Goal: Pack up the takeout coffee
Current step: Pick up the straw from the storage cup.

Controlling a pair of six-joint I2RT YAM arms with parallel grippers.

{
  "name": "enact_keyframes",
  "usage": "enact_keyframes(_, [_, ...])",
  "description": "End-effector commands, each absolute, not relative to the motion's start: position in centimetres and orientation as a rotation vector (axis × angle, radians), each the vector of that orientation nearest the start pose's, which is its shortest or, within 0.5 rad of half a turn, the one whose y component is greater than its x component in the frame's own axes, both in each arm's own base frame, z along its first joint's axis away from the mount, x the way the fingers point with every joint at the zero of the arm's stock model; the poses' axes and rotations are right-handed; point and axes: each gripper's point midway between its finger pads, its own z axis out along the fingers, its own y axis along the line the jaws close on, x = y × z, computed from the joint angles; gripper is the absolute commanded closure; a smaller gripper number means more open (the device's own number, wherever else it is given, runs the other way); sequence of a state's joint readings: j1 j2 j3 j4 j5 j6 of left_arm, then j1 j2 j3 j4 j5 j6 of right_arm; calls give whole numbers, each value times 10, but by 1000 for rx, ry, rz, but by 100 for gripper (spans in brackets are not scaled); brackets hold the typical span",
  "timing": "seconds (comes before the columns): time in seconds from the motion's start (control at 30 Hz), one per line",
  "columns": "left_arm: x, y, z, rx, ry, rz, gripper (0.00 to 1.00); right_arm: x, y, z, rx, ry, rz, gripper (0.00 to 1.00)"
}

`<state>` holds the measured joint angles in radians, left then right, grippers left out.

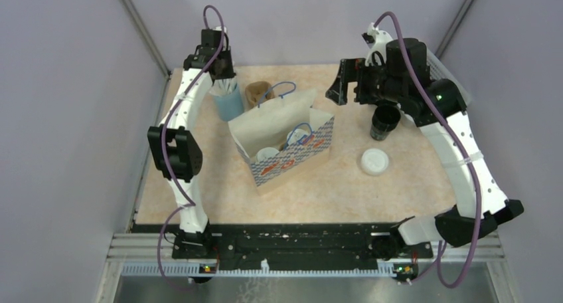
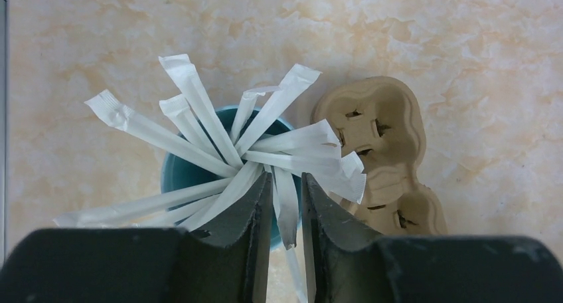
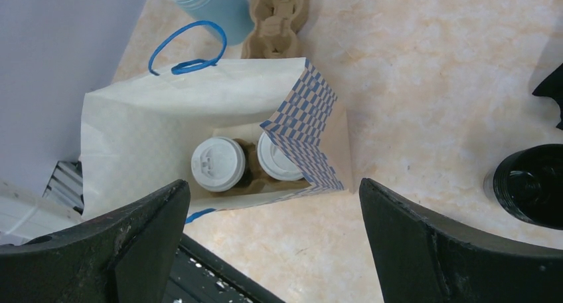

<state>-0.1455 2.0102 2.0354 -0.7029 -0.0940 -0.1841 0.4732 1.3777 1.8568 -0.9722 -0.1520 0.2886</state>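
Two black cups with white lids (image 3: 218, 163) (image 3: 282, 160) stand in a brown carrier inside the open paper bag (image 1: 282, 120). A third black cup (image 1: 385, 121) stands lidless on the table to the right, and also shows in the right wrist view (image 3: 534, 183). Its white lid (image 1: 374, 161) lies just in front of it. My right gripper (image 3: 273, 183) is wide open and empty, held high between the bag and the lidless cup. My left gripper (image 2: 287, 178) is over the light-blue straw cup (image 2: 179, 173), its jaws nearly shut with a white wrapped straw (image 2: 287, 206) between them.
A spare brown pulp carrier (image 2: 382, 150) lies beside the straw cup at the back. The bag has blue handles (image 3: 189, 47) and a blue checkered side. Purple walls close in on the left, back and right. A black rail (image 1: 299, 240) runs along the near edge.
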Motion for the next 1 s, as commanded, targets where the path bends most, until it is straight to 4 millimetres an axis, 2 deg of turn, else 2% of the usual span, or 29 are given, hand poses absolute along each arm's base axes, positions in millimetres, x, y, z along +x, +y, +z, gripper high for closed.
enact_keyframes(0.0, [545, -66, 266, -96, 2143, -65, 74, 300, 189, 409, -261, 2015, 618, 1])
enact_keyframes(0.07, [543, -65, 266, -96, 2143, -59, 84, 300, 191, 409, -262, 2011, 632, 1])
enact_keyframes(0.1, [543, -65, 270, -94, 2138, -55, 91, 300, 192, 409, -262, 2010, 640, 1])
enact_keyframes(0.17, [542, -65, 282, -84, 2111, -57, 98, 298, 192, 411, -261, 2007, 647, 1])
enact_keyframes(0.37, [529, -61, 333, -97, 2009, -64, 100, 292, 192, 415, -255, 1995, 670, 1])
enact_keyframes(0.53, [503, -57, 398, -109, 1887, -82, 100, 287, 187, 415, -246, 1989, 663, 1])
enact_keyframes(0.6, [485, -54, 430, -114, 1827, -98, 100, 286, 185, 415, -241, 1993, 652, 1])
enact_keyframes(0.7, [446, -57, 479, -105, 1726, -169, 100, 284, 182, 415, -235, 1995, 640, 1])
enact_keyframes(0.8, [396, -63, 523, -56, 1625, -248, 100, 283, 179, 418, -224, 1996, 632, 1])
enact_keyframes(0.83, [373, -65, 541, -36, 1578, -282, 100, 283, 178, 418, -216, 2000, 628, 1])
enact_keyframes(0.97, [300, -89, 572, 92, 1494, -456, 100, 282, 175, 421, -187, 1997, 625, 1])
